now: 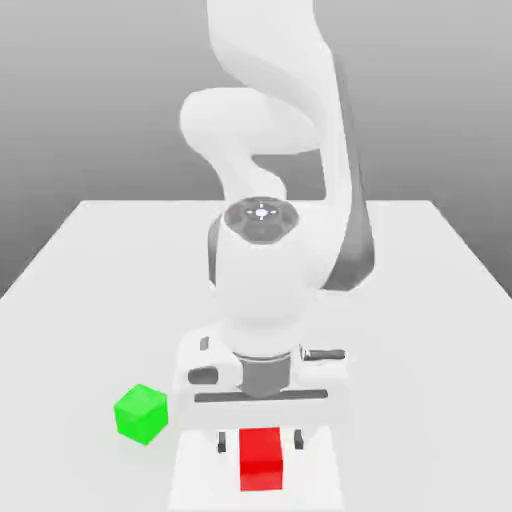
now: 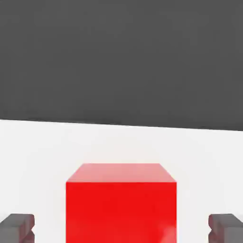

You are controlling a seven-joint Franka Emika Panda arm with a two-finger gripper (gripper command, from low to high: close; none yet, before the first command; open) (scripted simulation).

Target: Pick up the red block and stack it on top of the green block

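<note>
The red block rests on the white table near its front edge, directly under my hand. My gripper is lowered around it, one dark finger on each side. In the hand view the red block sits centred between the fingertips, with a visible gap of table on both sides, so the jaws stand open and do not touch it. The green block sits on the table to the exterior view's left of the red one, a short way off and slightly farther back.
The white table stretches back and out to both sides of the arm. The arm's bulky white links rise over the middle of the table behind the hand.
</note>
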